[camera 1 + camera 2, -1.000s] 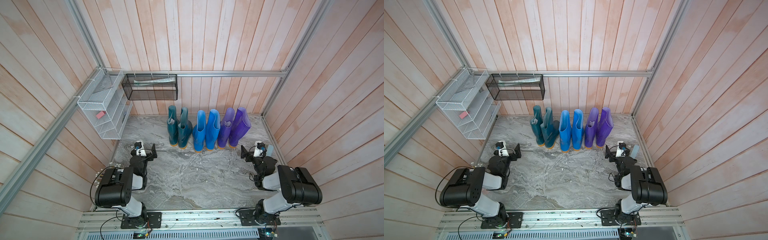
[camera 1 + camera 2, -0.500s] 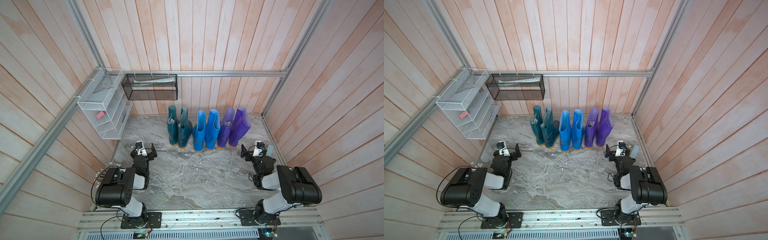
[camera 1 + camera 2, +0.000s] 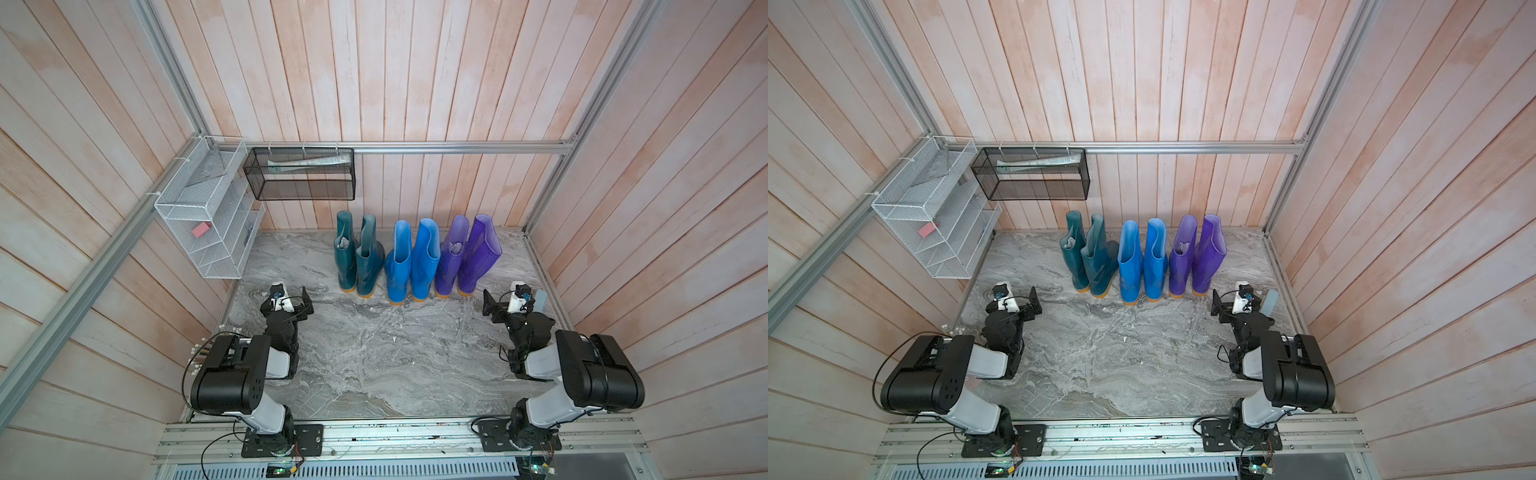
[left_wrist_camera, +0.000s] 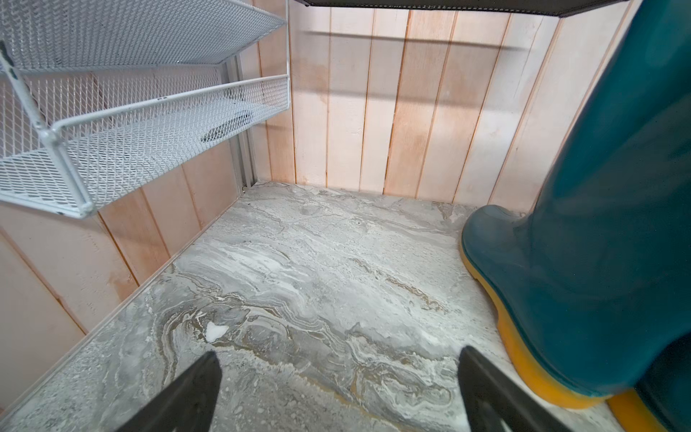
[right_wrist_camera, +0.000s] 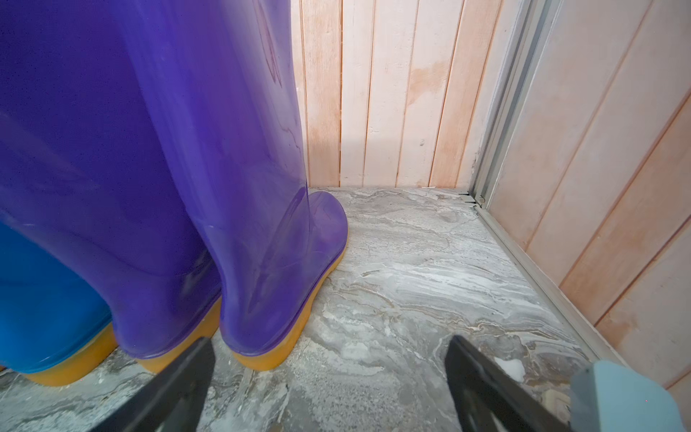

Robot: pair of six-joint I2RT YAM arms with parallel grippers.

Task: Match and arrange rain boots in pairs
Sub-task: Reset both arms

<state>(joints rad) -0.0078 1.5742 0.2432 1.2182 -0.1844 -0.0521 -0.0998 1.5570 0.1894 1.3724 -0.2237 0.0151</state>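
Six rain boots [image 3: 424, 259] stand upright in one row at the foot of the back wall [image 3: 415, 83], already sorted by colour. The dark teal pair [image 3: 368, 264] is toward the wall's end on the left arm's side, the bright blue pair [image 3: 1131, 266] is in the middle, and the purple pair [image 3: 478, 253] is toward the other end. Within each pair the boots stand just beside one another, tan-orange soles on the marble floor [image 3: 395, 353]. Grey stuffing shows in the mouth of one teal boot and one purple boot. In the wrist views the outermost teal boot [image 4: 598, 224] and the outermost purple boot [image 5: 243, 187] point their toes at the wall. Both claws sit farther from the wall than the row, low over the floor. The left gripper [image 3: 289, 300] is out past the teal end, with its jaws spread wide and nothing between them [image 4: 338, 353]. The right gripper [image 3: 515, 300] is out past the purple end and equally agape and empty [image 5: 329, 342] — near the purple heels, not gripping them.
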